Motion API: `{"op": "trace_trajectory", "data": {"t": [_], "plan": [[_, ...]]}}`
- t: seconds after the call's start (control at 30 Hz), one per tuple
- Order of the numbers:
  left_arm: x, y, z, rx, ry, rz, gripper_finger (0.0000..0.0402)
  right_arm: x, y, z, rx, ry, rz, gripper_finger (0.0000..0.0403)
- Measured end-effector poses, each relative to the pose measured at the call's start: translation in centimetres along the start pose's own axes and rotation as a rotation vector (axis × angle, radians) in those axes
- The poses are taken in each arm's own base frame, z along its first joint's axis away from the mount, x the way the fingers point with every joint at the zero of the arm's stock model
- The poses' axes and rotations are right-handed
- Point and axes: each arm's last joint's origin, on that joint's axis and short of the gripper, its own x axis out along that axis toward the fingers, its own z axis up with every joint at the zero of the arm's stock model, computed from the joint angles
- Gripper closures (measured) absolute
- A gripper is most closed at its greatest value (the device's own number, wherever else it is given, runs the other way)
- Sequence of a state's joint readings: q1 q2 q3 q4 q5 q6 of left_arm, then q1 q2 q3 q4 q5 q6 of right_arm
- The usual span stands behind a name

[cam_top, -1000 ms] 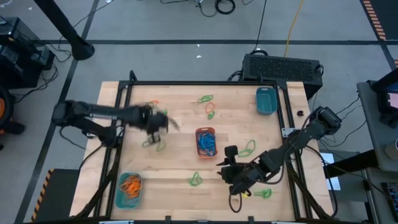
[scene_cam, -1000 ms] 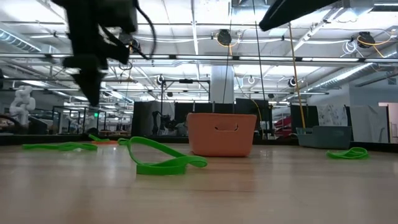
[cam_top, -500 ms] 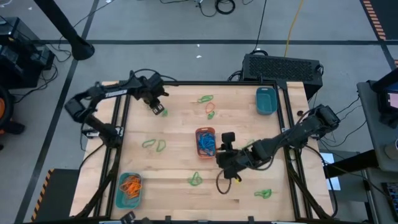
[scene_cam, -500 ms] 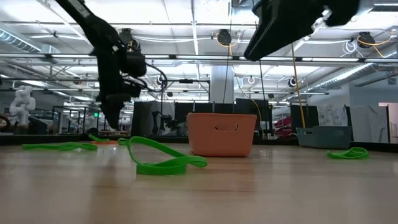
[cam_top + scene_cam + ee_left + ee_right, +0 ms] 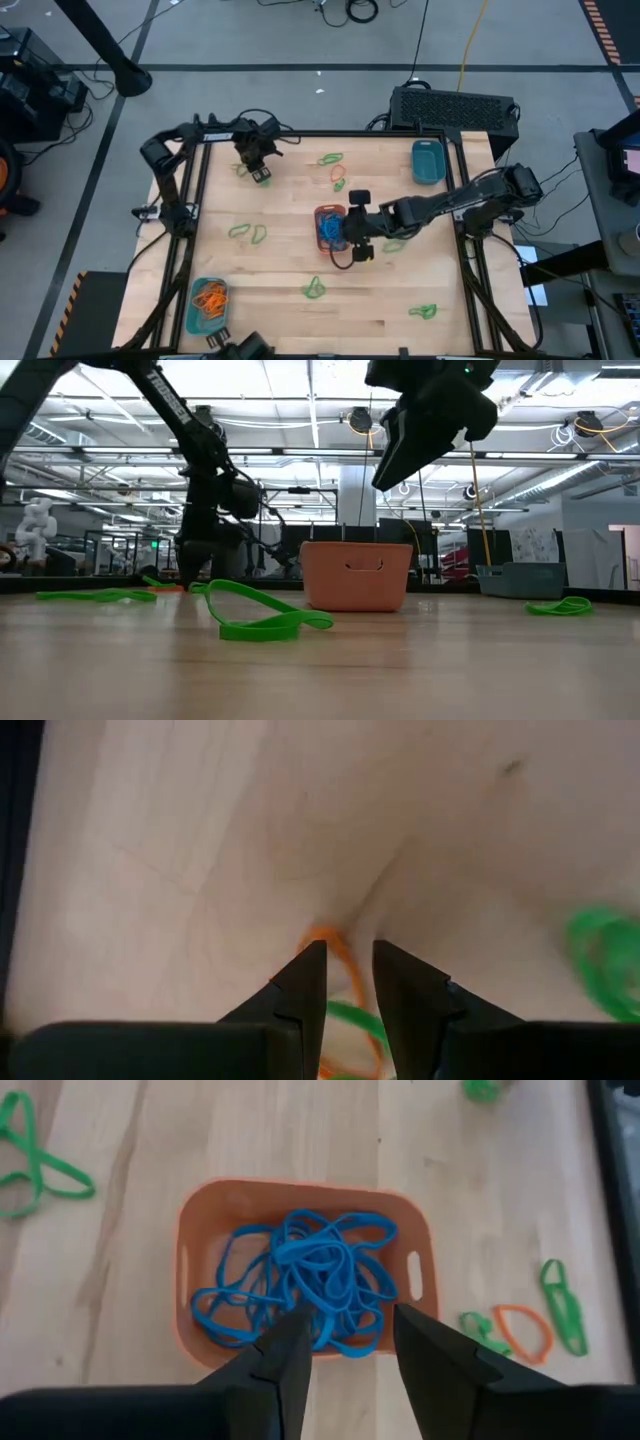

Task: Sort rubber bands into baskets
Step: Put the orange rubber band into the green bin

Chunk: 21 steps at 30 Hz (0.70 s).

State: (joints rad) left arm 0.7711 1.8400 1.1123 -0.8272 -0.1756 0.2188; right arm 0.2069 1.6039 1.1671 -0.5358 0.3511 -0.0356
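Bands lie scattered on the bench (image 5: 290,300). An orange band (image 5: 340,955) sits just beyond the left end effector (image 5: 348,982), whose fingers stand slightly apart, empty, evidently lined up for pickup. The right end effector (image 5: 345,1342), apart and empty, hangs directly over the orange basket (image 5: 200,1220) of blue bands (image 5: 300,1285).

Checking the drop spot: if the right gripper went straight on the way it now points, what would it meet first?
Most likely the tangle of thin blue rubber bands lying in the small orange plastic basket. The right gripper hangs above it, jaws open with nothing visible between them, though its height above the pile is unclear.
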Motion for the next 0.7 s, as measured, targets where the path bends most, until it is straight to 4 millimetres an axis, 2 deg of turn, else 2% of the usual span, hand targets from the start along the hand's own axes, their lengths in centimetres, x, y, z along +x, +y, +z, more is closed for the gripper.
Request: {"op": "trace_trajectory", "data": {"t": [0.13, 0.3, 0.37, 0.5, 0.7], "plan": [[0.8, 0.0, 0.3, 0.010, 0.051, 0.036, 0.0309, 0.3, -0.2, -0.2, 0.034, 0.004, 0.039, 0.0268], [1.3, 0.2, 0.2, 0.008, 0.061, -0.015, 0.0312, 0.9, 0.1, -1.3, 0.021, 0.038, 0.041, 0.0268], [1.3, 0.1, 0.2, 0.010, 0.069, -0.020, 0.0330, 1.2, 0.2, -1.7, 0.018, 0.050, 0.041, 0.0268], [1.3, 0.1, 0.0, 0.026, 0.084, -0.051, 0.0390, 1.3, 0.1, -1.9, 0.019, 0.056, 0.040, 0.0268], [-0.2, 0.2, -0.3, 0.047, 0.011, -0.073, 0.0398, 1.3, 0.2, -1.9, 0.023, 0.054, 0.040, 0.0268]]}}
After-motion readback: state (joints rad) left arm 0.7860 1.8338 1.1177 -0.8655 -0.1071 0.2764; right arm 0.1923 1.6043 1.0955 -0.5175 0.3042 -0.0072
